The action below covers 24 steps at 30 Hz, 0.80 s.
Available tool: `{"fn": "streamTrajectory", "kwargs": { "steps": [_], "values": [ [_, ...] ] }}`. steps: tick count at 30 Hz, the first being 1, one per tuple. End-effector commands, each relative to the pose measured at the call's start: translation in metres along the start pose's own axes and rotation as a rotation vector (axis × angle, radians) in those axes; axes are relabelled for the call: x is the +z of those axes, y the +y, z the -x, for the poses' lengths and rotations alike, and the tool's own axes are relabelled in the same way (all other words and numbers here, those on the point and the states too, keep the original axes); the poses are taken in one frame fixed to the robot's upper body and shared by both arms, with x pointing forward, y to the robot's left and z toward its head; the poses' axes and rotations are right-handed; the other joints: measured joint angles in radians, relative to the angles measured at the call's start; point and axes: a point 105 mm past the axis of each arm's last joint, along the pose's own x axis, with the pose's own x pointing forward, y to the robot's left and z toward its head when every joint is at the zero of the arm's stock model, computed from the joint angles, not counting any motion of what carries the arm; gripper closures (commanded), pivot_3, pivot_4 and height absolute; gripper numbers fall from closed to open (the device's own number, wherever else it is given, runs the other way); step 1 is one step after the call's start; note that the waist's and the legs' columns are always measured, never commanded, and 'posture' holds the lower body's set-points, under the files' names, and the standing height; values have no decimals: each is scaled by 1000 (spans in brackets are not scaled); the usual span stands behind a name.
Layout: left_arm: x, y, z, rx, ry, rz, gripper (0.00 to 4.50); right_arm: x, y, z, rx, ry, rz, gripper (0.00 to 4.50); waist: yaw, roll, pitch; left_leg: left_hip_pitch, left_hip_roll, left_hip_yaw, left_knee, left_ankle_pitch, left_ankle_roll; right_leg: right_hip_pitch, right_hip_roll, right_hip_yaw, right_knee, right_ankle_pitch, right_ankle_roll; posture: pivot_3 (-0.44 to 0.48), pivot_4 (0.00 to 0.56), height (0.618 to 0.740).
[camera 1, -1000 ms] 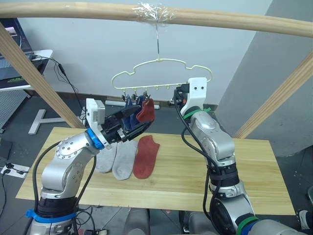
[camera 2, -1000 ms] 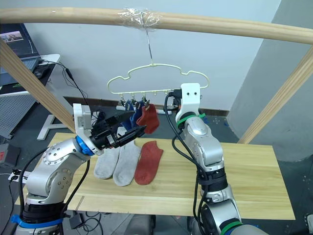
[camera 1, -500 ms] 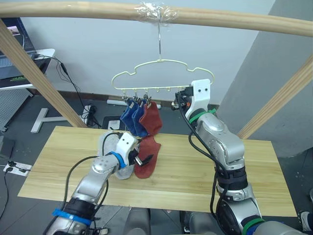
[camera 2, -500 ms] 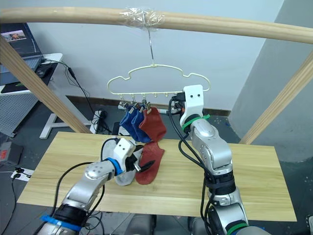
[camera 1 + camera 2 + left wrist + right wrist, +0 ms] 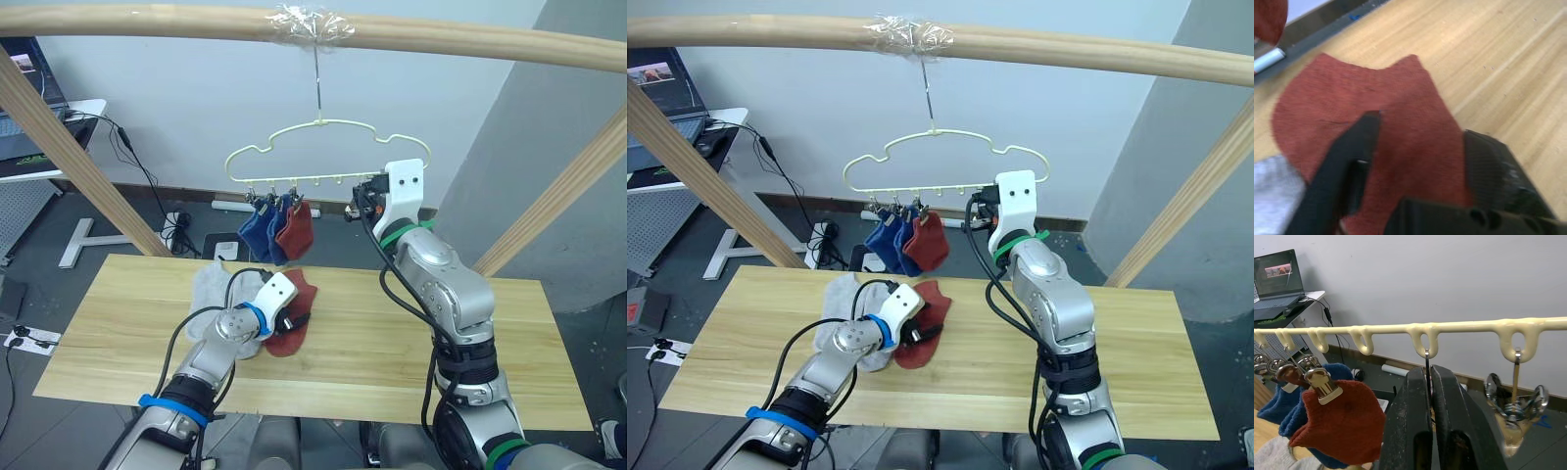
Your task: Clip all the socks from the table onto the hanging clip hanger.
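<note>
Reaching low over the table (image 5: 411,352), with the left gripper (image 5: 1415,147) pressing down on the rust red sock (image 5: 1376,117) lying there, fingers (image 5: 1352,147) spread wide across the fabric, one black pad on each side of the cloth. Lying bunched beside that sock, toward the robot's left, two light grey socks (image 5: 211,289), touching it. Hanging from the wooden pole (image 5: 147,18) on a metal hook, the pale yellow clip hanger (image 5: 323,147), carrying two blue socks (image 5: 260,230) and a second rust red sock (image 5: 1342,426) side by side on its leftmost silver clips. Holding up at the hanger's lower bar, the right gripper (image 5: 1430,382), fingers closed tight on the thin wire stem of a clip (image 5: 1426,363). Dangling free just beside it, another silver clip (image 5: 1513,406).
</note>
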Motion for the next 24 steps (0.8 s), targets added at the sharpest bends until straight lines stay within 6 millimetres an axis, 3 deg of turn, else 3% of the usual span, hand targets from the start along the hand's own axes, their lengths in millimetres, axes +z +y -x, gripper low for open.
{"fn": "streamTrajectory", "kwargs": {
  "steps": [1, 6, 9, 14, 17, 24],
  "values": [
    [-17, -10, 5, -49, 44, 66, 2780, 5, -7, 6, -23, -24, -7, 4500, -1, 0, 0, 0, 0, 0, 0, 0, 0, 0, 0, 0, 0, 0, 0, 184, 202, 740],
    [-3, -23, 9, -128, -57, 110, 4383, 4, -12, 9, -28, -17, 1, 4500, -2, 0, 0, 1, 0, 0, 0, 0, 0, 0, 0, 0, 1, 0, 0, 187, 194, 740],
    [20, -45, 21, -275, -196, 98, 4479, 4, -18, 11, -32, -10, 12, 4500, -1, 0, 0, 0, 0, 0, 0, 0, 0, 0, 0, 0, 0, 0, 0, 187, 194, 740],
    [18, -46, 30, -296, -184, -133, 4479, 4, -25, 13, -33, 0, 29, 4500, 5, 0, 0, 0, 0, -1, 0, 0, 0, 0, -1, -2, 0, 0, 0, 190, 186, 740],
    [18, -43, 29, -290, -182, -214, 3786, 4, -26, 13, -33, 0, 31, 4500, 5, 0, 0, 0, 0, 0, 0, 1, 1, 1, -1, -2, 1, 0, 0, 188, 188, 740],
    [27, -37, 26, -264, -207, -211, 1647, 5, -26, 14, -40, -2, 30, 4500, 5, 0, 0, 0, 0, 0, 0, 1, 1, 1, -1, -2, 0, 0, 0, 188, 188, 740]
  ]
}}
